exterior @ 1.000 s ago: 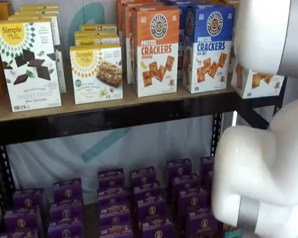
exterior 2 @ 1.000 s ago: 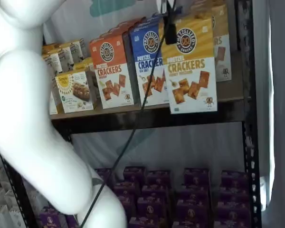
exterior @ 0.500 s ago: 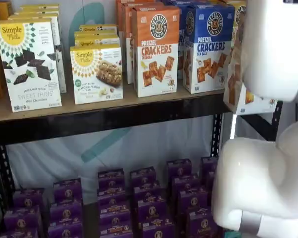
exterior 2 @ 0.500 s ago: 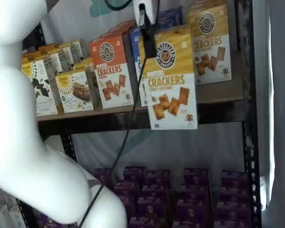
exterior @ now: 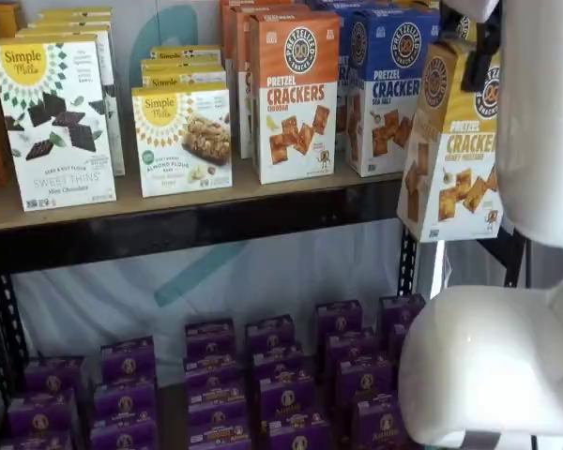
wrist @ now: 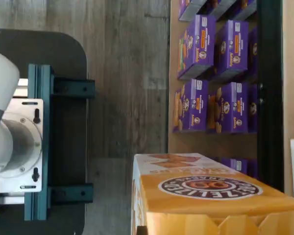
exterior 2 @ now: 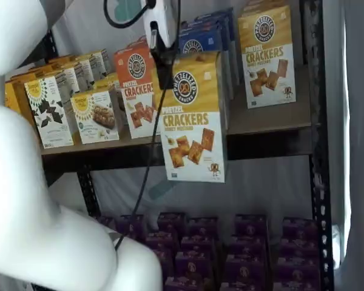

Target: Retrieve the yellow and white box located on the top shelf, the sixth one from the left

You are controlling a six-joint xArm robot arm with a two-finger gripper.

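Note:
The yellow and white box (exterior 2: 192,118) hangs in the air in front of the top shelf (exterior 2: 261,118), clear of its front rail. It also shows in a shelf view (exterior: 450,150) and, from above, in the wrist view (wrist: 206,196). My gripper (exterior 2: 164,63) is shut on the box's upper left edge, its white body and black fingers above the box. In a shelf view only a black finger (exterior: 479,56) shows at the box's top. Another yellow and white box (exterior 2: 268,56) stands on the shelf at the right.
An orange-topped crackers box (exterior: 296,94) and a blue-topped one (exterior: 392,89) stand on the shelf. Simple Mills boxes (exterior: 54,117) stand to the left. Purple boxes (exterior: 263,375) fill the lower level. The white arm (exterior: 507,356) covers the right of one view and the left of the other (exterior 2: 24,182).
The gripper has pulled the yellow and white box off the shelf, outward and away from its row; it now hangs lower and farther in front of the rail.

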